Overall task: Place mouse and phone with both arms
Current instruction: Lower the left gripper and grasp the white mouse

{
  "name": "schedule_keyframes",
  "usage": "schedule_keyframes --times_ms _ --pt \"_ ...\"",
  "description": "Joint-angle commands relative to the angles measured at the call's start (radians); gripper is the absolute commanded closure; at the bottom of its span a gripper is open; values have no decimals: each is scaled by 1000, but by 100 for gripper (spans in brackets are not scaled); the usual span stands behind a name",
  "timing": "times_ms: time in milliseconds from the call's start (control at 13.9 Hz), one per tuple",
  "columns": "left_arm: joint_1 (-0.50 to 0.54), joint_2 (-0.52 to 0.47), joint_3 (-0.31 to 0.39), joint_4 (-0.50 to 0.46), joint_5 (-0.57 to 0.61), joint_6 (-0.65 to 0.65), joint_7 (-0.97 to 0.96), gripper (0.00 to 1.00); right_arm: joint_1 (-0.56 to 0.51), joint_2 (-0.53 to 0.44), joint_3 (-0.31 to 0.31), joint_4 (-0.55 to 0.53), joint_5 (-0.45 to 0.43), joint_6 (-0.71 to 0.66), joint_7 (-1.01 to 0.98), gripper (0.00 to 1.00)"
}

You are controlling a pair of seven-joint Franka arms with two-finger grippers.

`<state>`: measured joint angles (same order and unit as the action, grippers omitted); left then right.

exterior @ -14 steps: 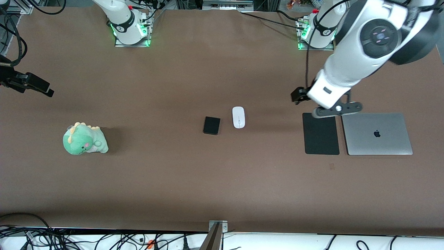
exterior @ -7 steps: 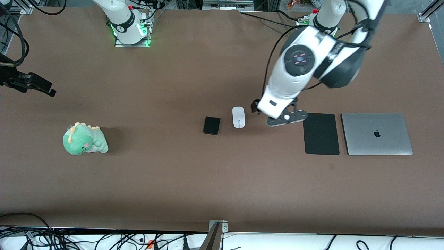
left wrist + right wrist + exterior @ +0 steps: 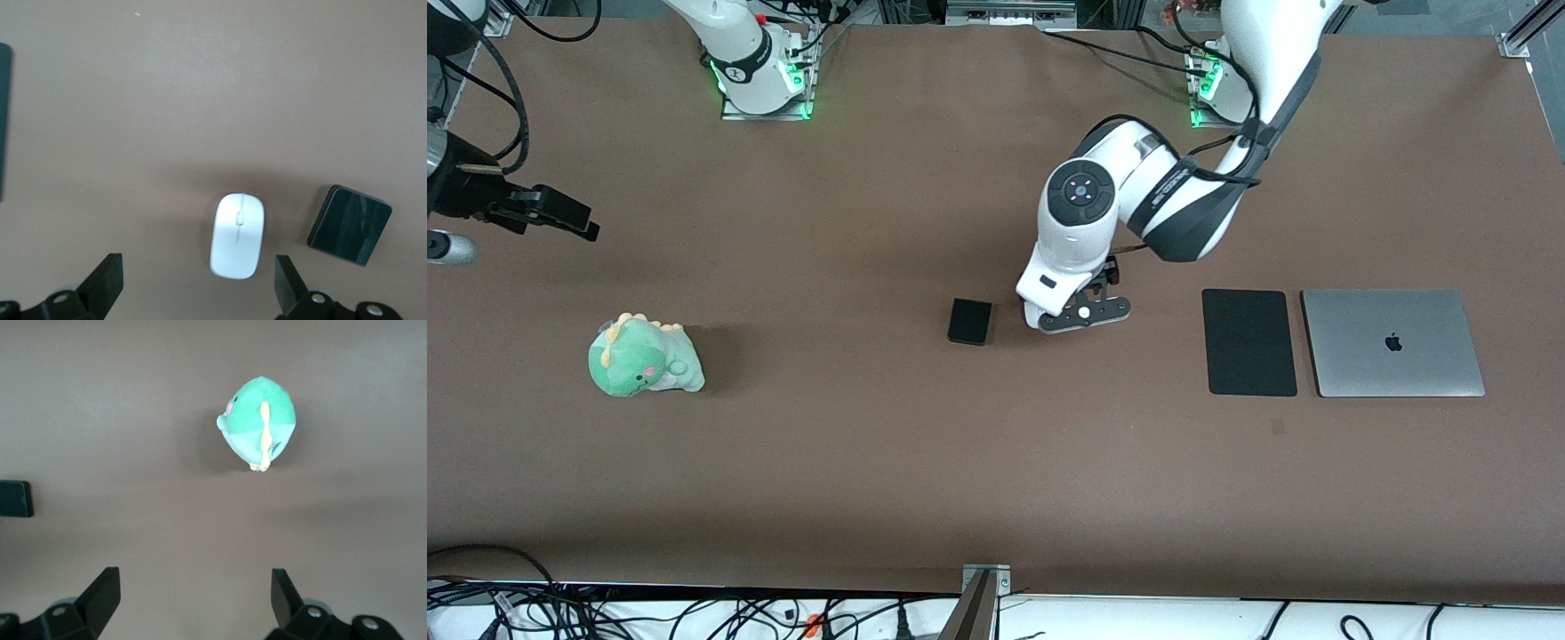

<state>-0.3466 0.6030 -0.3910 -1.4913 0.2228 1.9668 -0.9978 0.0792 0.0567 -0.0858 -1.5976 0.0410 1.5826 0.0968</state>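
In the front view, the left arm reaches down from its base to the middle of the brown table (image 3: 871,462), and the left gripper (image 3: 1072,316) hangs over the spot just beside the phone (image 3: 969,321), toward the left arm's end. The arm hides the mouse here. A black mouse pad (image 3: 1249,341) and a closed silver laptop (image 3: 1392,342) lie side by side toward the left arm's end. A green dinosaur plush toy (image 3: 643,356) sits toward the right arm's end, and the right gripper (image 3: 538,209) waits up in the air near that edge. In the left wrist view, the white mouse (image 3: 237,235) lies on the table between the spread fingers (image 3: 103,283), not touched, with the phone (image 3: 349,224) near it. In the right wrist view, the fingers (image 3: 100,593) are spread wide with nothing between them, and the plush toy (image 3: 259,423) sits on the table.
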Motion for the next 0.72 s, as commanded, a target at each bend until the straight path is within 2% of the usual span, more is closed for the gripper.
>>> schedule_keyframes --times_ms 0,432,649 --pt "-35 58 6 23 59 33 -64 0 28 9 3 -11 -15 -16 8 0" --pt "-72 112 8 -7 90 41 -113 0 70 46 3 -24 -15 -4 9 0" --pt "-78 136 9 -30 90 114 -114 0 73 64 3 -24 -13 -1 9 0"
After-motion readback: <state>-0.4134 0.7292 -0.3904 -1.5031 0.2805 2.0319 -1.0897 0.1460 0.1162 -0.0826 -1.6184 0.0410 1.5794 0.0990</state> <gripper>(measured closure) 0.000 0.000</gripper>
